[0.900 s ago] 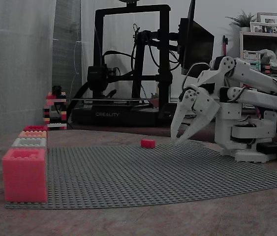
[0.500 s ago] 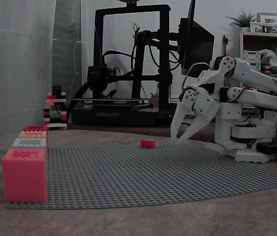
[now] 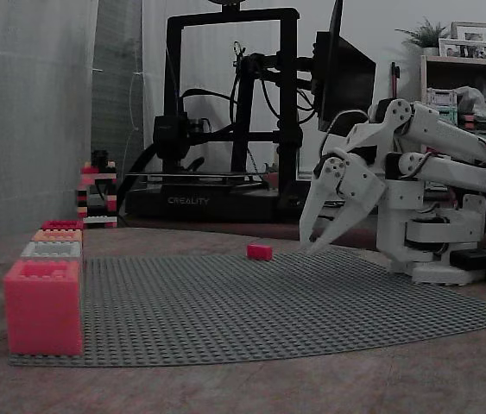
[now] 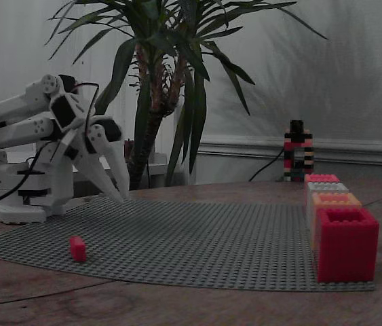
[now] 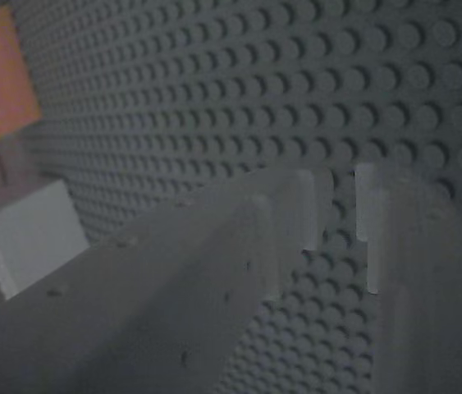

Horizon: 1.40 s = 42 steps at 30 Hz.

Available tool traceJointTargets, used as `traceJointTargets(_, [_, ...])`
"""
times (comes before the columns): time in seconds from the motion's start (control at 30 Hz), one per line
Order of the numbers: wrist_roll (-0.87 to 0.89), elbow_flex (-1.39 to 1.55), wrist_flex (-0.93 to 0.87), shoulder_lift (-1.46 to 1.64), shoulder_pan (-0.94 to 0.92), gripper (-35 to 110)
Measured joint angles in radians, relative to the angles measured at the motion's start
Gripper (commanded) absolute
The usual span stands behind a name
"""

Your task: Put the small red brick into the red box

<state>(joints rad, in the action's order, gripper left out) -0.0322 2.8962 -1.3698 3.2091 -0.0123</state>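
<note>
Nothing moved: rectangular small red brick (image 3: 259, 251), studded baseplate (image 3: 251, 302).

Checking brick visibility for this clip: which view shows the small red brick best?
A fixed view shows the brick clearest, alone on the grey mat. In both fixed views it sits there; the other has it smaller.

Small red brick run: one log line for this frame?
phase: pre-grasp | gripper: closed, empty, above grey baseplate | small red brick: on baseplate, apart from gripper | red box: far end of box row
</note>
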Motion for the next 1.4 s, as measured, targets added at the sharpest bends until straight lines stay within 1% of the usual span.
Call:
traceJointTargets(0.67, [-0.006, 0.000, 0.000, -0.002, 0.000, 0])
traceJointTargets(0.77, [-0.051, -0.032, 0.014, -0.114, 0.000, 0])
traceJointTargets(0.87, [-0.067, -0.153, 0.101, -0.365, -0.002, 0])
traceJointTargets(0.97, [-0.164, -0.307, 0.201, -0.574, -0.029, 0])
traceJointTargets(1.1, [-0.327, -0.515, 0.247, -0.761, -0.074, 0])
traceJointTargets(1.2, [-0.491, -0.670, 0.215, -0.902, -0.144, 0])
traceJointTargets(1.27, [-0.635, -0.759, 0.176, -0.996, -0.206, 2])
traceJointTargets(1.4, [-0.881, -0.841, 0.167, -1.141, -0.350, 8])
